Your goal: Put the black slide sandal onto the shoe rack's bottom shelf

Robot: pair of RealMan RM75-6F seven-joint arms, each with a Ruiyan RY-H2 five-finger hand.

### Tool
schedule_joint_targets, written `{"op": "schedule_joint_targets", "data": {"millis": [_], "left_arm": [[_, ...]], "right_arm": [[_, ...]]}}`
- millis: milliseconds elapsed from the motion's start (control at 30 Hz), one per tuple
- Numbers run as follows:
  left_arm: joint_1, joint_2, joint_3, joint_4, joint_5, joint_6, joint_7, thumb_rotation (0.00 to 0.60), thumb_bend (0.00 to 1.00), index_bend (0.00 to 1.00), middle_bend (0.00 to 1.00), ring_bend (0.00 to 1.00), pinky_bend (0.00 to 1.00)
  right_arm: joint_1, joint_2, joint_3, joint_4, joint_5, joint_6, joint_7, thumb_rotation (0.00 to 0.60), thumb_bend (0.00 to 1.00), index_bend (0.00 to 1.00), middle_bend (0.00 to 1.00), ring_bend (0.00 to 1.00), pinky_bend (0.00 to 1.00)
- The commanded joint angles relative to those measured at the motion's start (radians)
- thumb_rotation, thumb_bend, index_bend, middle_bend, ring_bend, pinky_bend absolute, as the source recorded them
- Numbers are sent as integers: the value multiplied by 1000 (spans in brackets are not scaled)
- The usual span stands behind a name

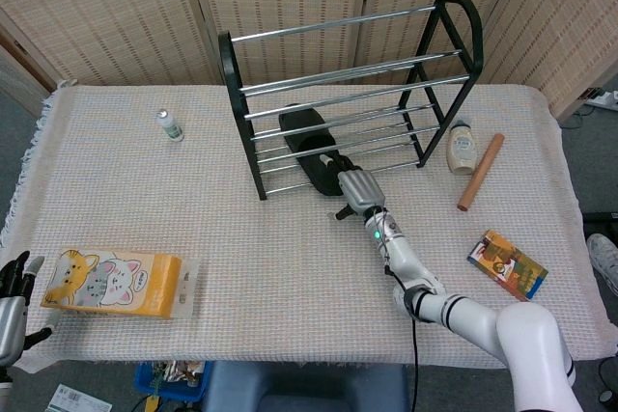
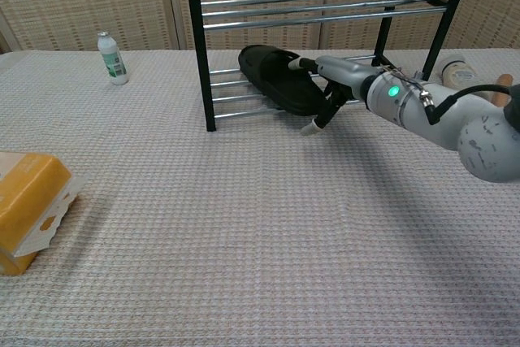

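Head view: right hand (image 1: 353, 190) reaches to the front of the shoe rack (image 1: 353, 94), its fingers against the near end of the black slide sandal (image 1: 311, 147)
Chest view: right hand (image 2: 329, 91) has its fingers spread against the sandal's near end, so it reads as pushing the black slide sandal (image 2: 276, 77), though the exact contact is partly hidden
Sandal position: just beyond the right hand, lying across the lowest rails of the shoe rack (image 2: 325, 6); its near end seems to stick out past the front rail toward the hand
Left hand: the left hand (image 1: 10, 301) sits far from the right hand at the near edge of the tabletop (image 1: 290, 258), fingers spread, holding nothing
Progress: judging from this, most of the task is done, as the sandal already rests on the bottom shelf
Remaining: probably a last nudge deeper so it sits fully on the rails, then drawing the hand clear
Risk: pulling back carelessly could drag the sandal off the rails
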Motion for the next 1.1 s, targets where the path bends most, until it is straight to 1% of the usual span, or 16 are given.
{"op": "schedule_joint_targets", "data": {"millis": [33,133,233,333,400,533,600,767,900,1100], "left_arm": [[0,0,0,1,1,1,-2,600,323,100,0,0,151],[-1,-1,-2,4,0,-2,-3,600,323,100,0,0,151],[-8,-4,-4,4,8,-5,-4,600,323,100,0,0,151],[-15,-8,-5,4,20,-6,-3,600,323,100,0,0,151],[-20,-10,-4,4,24,-13,0,600,322,100,0,0,151],[-30,-15,-10,3,26,-18,1,600,323,100,0,0,151],[-35,-17,-13,-1,28,-20,6,600,323,100,0,0,151],[-47,-21,-19,-22,36,-20,24,600,323,100,0,0,151],[-55,-24,-24,-38,39,-21,37,600,323,100,0,0,151],[-68,-31,-24,-67,51,-25,68,600,323,100,0,0,151]], "right_arm": [[-12,17,-7,-23,-15,20,0,600,0,0,45,0,198],[-44,57,-18,-82,-35,65,-10,600,0,0,45,0,197],[-90,115,-37,-171,-51,127,-42,600,1,0,45,0,198],[-147,187,-61,-279,-53,190,-91,600,44,0,45,0,196],[-190,247,-88,-356,-57,228,-135,600,73,0,45,0,191],[-278,356,-143,-492,-75,326,-217,600,92,0,45,0,183],[-331,408,-174,-568,-94,387,-236,600,96,0,53,0,183],[-453,539,-249,-701,-148,506,-247,600,97,0,60,0,183],[-545,599,-298,-738,-201,598,-205,600,96,0,59,0,178],[-668,624,-346,-712,-279,737,-131,600,96,0,59,0,176]]}}
